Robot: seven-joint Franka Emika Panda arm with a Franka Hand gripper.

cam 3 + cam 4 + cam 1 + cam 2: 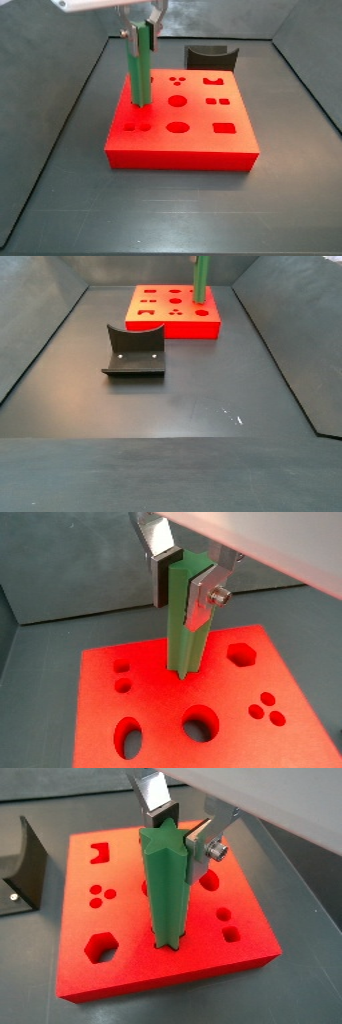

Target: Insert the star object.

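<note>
The star object [163,888] is a long green prism with a star-shaped top, standing upright. My gripper [160,840] is shut on its upper part, one finger on each side; it also shows in a wrist view [186,580] and a side view [139,35]. The rod's lower end [181,667] meets the top face of the red block [287,727], among its cut-out holes. The end sits in a hole. In a side view the rod [138,72] stands near the block's [201,125] edge. In a side view [202,281] the gripper is out of view.
The red block [171,324] has several holes: round, square, hexagonal and grouped dots. The dark fixture [135,353] stands on the dark floor apart from the block, and shows behind it in a side view [210,55]. Dark walls enclose the floor.
</note>
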